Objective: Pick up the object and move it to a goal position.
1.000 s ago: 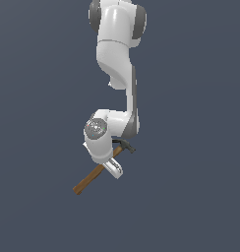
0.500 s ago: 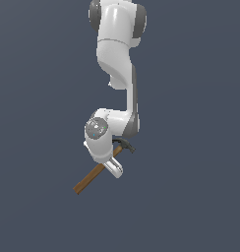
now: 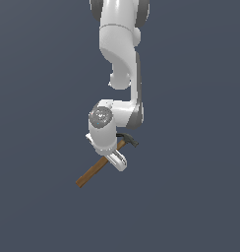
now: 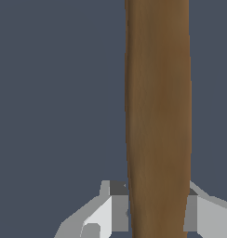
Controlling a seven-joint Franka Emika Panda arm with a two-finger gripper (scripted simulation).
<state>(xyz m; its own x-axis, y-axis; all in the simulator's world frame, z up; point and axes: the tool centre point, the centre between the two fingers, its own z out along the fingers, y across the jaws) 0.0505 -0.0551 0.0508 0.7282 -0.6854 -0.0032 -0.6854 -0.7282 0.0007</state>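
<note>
A flat, uniform slate-blue background fills both views; no edge or seam shows in it. In the exterior view, my white arm (image 3: 123,59) descends from the top of the picture and bends at a round grey-capped joint, below which my gripper (image 3: 117,161) points downward and slightly toward the exterior view's right. The hammer (image 3: 97,170) lies across the gripper on a diagonal: its long brown wooden handle runs down toward the exterior view's left, and its small dark metal head (image 3: 129,140) sits up at the exterior view's right, just beside my wrist housing. I hold the handle on the part nearer the head, so that most of its length extends free toward the lower end. In the wrist view, the handle (image 4: 158,116) passes lengthwise through the picture, and my two pale fingers (image 4: 113,209) press against its opposite sides, so the gripper is clamped on the handle. From these views I cannot tell whether the hammer touches any counter beneath it.
</note>
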